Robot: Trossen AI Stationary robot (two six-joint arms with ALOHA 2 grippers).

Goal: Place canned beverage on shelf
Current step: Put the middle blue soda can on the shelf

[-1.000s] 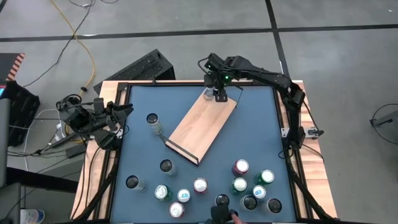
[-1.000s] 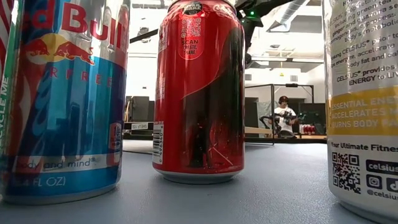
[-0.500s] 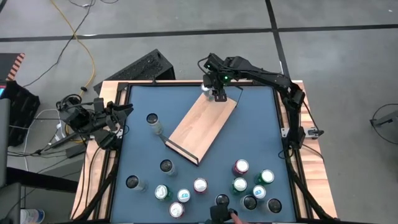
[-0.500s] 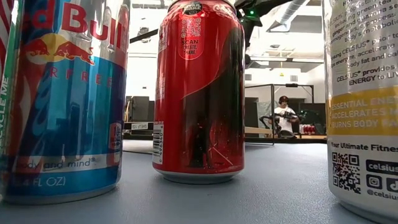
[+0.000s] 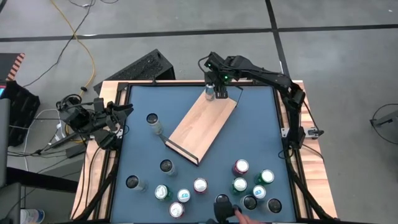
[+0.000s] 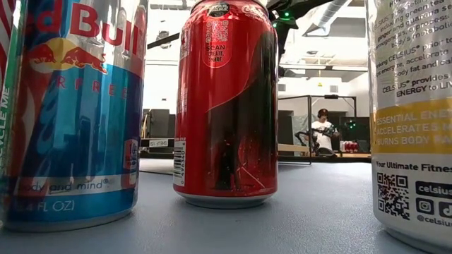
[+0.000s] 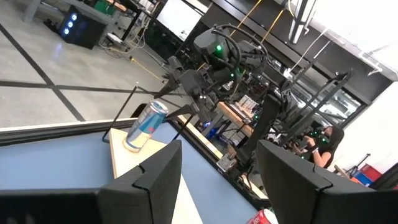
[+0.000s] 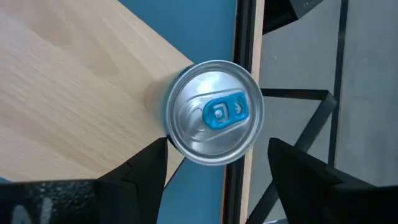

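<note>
Right wrist view: can (image 8: pixel 216 112) between hand's (image 8: pixel 216 163) fingers.

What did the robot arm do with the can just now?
The right gripper stayed at the can, which stood on the far corner of the shelf, jaws open. The left gripper and the other cans stayed put.

Grey concrete floor (image 5: pixel 155 25) crossed by dark seams, a yellow cable (image 5: pixel 84 46) trailing over it. Behind the bench, a bright hall with ceiling ducts (image 6: pixel 332 17), black frames and a seated person (image 6: pixel 323 130).
</note>
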